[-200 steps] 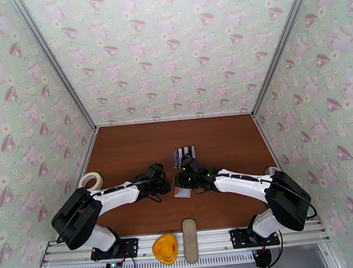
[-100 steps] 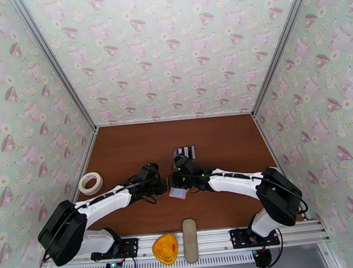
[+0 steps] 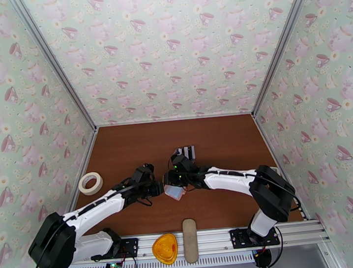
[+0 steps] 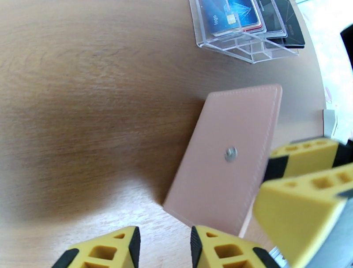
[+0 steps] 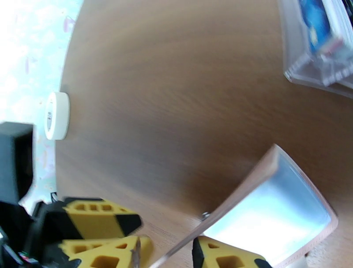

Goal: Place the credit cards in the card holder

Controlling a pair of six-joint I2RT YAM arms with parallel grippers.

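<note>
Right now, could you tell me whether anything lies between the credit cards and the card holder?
Nothing visible does. Only bare wooden table separates the credit cards, standing in their clear rack, from the card holder nearer the arms.

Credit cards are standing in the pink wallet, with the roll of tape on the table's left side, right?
No. The credit cards stand in the clear plastic rack, not the pink wallet, as the left wrist view shows. The roll of tape is on the table's left side.
</note>
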